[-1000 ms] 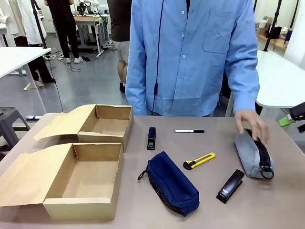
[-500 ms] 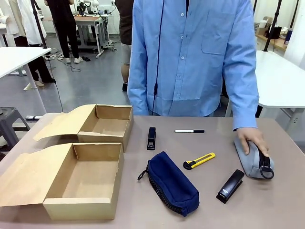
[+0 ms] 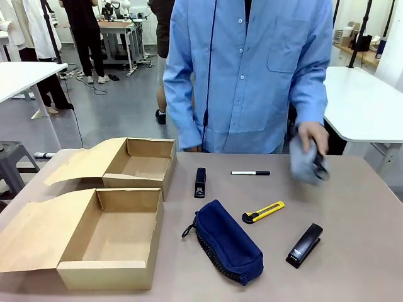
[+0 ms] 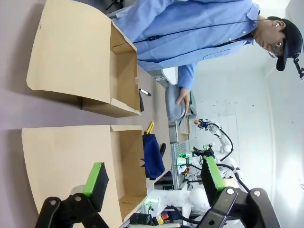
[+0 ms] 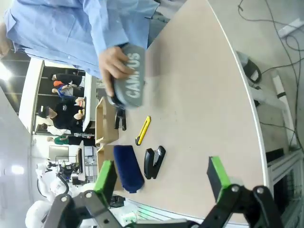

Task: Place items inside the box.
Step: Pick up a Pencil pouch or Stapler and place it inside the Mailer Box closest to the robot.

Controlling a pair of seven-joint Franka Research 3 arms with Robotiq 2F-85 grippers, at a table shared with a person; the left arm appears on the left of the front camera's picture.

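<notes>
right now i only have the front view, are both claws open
Observer: Yes. The left claw is open, pointed at the near box.
Operator: and the right one
Observer: The right claw is open too, with nothing between its fingers.
Operator: any print on that grey pouch
Observer: Yes, the right wrist view shows white capital letters on the side of the grey pouch in the person's hand.
</notes>
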